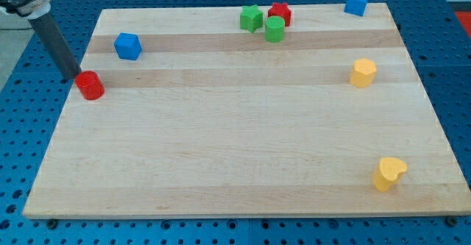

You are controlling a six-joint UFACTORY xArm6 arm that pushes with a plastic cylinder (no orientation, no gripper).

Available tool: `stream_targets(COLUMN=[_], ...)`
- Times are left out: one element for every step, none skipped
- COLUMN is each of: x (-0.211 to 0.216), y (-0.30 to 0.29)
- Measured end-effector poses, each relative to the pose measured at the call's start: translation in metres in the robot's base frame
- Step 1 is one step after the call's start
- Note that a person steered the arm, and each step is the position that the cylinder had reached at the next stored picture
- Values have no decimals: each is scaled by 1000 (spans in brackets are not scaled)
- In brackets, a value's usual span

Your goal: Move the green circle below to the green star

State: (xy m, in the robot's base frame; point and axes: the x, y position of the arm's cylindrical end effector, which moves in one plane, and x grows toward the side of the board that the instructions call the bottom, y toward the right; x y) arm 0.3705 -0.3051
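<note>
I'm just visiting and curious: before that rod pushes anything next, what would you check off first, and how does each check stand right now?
1. Green circle in plain sight: ok, near the view's top.
2. Green star in plain sight: ok, up and to the view's left of the circle.
3. My tip near the green circle: not ok, it is far to the view's left, beside the red circle.
4. Circle already below the star: not ok, it sits lower but off to the right.
5. Neighbours clear of the circle: not ok, the red star is right behind it.
6. Tip touching the red circle: cannot tell.
</note>
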Motion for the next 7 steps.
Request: stream_targets(x=[-89, -173, -178, -129, -66, -31, -42], y=[0, 11, 107, 174, 235, 321, 391])
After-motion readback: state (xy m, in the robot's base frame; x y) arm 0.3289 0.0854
